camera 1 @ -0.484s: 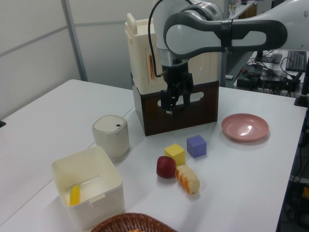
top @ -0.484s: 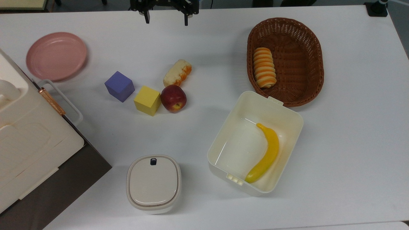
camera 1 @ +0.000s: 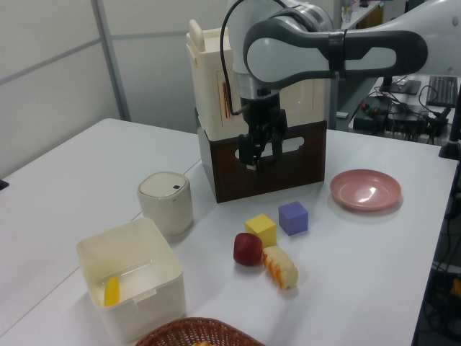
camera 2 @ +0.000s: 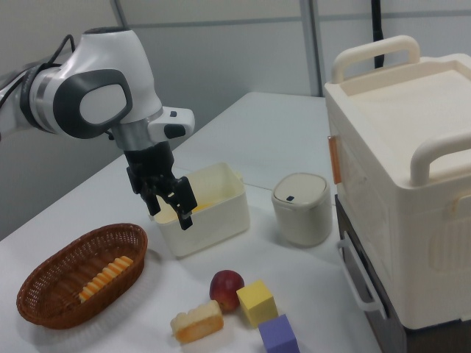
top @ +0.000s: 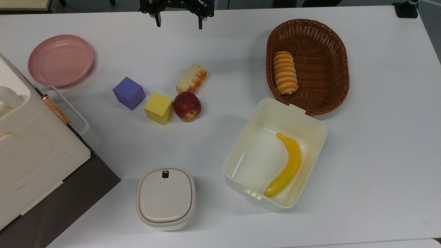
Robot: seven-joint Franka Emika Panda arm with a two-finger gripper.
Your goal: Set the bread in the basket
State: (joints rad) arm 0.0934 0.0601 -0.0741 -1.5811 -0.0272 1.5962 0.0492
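Observation:
The bread is a small cream bun with an orange-brown side, lying on the white table just above the red apple in the top view. It also lies near the table's front in the left view, bread, and in the right view, bread. The dark-brown wicker basket stands at the top view's upper right, basket, and holds a striped spiral roll. My gripper hangs open and empty above the table, well back from the bread, gripper, gripper.
A yellow cube and a purple cube sit left of the apple. A pink plate lies far left. A cream plastic box holds a banana. A lidded cream pot and a large cream case stand lower left.
The gripper has not moved and is still open. Nothing on the table has moved.

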